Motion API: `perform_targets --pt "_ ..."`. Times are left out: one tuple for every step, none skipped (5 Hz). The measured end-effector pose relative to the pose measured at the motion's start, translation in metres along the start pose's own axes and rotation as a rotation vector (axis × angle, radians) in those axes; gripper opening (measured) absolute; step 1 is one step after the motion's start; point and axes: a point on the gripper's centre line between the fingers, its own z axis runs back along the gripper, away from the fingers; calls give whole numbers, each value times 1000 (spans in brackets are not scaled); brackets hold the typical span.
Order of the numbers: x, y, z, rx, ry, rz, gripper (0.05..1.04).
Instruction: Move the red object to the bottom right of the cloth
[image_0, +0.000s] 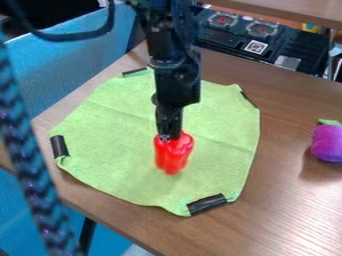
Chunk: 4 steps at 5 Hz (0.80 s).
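Red rounded object (174, 156) is pinched at its top by the black two-finger tool (169, 137). They are over the middle of the many-sided green cloth (107, 120).

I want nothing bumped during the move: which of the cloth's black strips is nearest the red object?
The bottom right strip; the left strip, top strip and upper right strip all lie farther from the red object.

Free cloth (110, 120) surrounds the red object (173, 156) below the gripper (169, 136).
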Motion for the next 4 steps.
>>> perform_targets --pt "-4 3 -7 12 -1 13 124" --pt "-8 3 -7 0 1 34 320" --pt "-8 4 -4 -17 -21 57 617" --pt "-8 12 16 0 -74 82 905"
